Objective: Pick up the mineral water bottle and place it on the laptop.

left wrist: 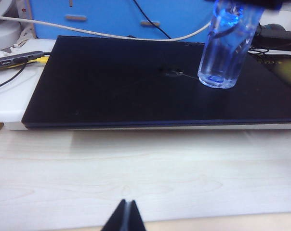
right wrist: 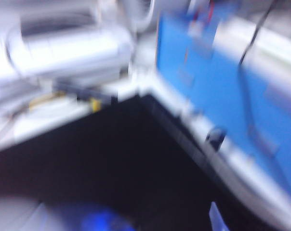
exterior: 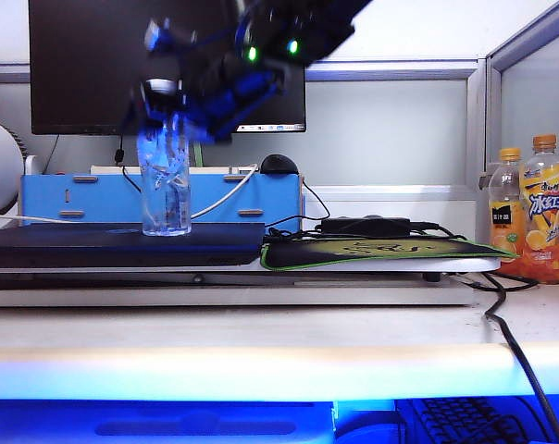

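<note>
1. You've got the mineral water bottle [exterior: 166, 185] standing upright on the laptop [exterior: 122, 243], toward the lid's right-hand part in the exterior view, base flat on the glossy dark surface. That is the spot the task asks for, so I judge the placing itself as good as done.

2. Your right hand [exterior: 173, 116] sits up at the bottle's neck and cap, reaching across from the right side of the exterior view. It is blurred there, so the fingers themselves are hard to make out; they read as spread apart, at their widest, and I'd say the bottle is standing on its own.

3. The right wrist view is smeared with motion. You can make out the dark laptop lid and the blue box [right wrist: 222, 91] behind it, little else.

4. Your left hand [left wrist: 125, 217] hangs low over the bare desk [left wrist: 136, 168] in front of the laptop, fingers pressed together, holding nothing. It is well apart from the bottle and out of the way, which suits a one-arm job.

5. From the left wrist view the bottle's base [left wrist: 217, 81] rests wholly on the lid, clear of the front edge, so it has firm footing.

6. Watch the withdrawal: a slim, tall bottle tips easily, so lift straight up before you swing away. The white cable [left wrist: 112, 34] behind the laptop is near that path.
</note>
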`<move>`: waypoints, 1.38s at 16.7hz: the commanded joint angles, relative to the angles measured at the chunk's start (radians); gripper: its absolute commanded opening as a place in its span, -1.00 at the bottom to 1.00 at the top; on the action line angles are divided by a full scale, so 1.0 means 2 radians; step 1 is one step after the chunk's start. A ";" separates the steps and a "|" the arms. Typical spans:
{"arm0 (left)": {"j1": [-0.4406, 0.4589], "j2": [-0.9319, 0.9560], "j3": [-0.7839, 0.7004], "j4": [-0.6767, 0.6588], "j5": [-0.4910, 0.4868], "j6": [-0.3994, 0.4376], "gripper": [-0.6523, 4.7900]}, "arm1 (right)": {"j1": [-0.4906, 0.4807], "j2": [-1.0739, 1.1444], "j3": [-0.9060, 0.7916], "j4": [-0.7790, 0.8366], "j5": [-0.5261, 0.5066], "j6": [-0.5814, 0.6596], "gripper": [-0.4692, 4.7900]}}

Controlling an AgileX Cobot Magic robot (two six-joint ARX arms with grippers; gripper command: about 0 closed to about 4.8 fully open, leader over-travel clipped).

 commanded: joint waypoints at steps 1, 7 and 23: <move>0.000 -0.001 0.000 -0.003 0.003 0.001 -0.77 | 0.000 -0.027 0.006 0.043 0.011 -0.002 1.00; 0.000 -0.001 0.000 -0.003 0.003 0.001 -0.77 | 0.000 -0.094 0.007 0.058 0.067 -0.002 0.77; 0.000 -0.001 0.000 -0.003 0.003 0.001 -0.77 | -0.003 -0.599 0.006 -0.222 0.230 -0.114 -0.84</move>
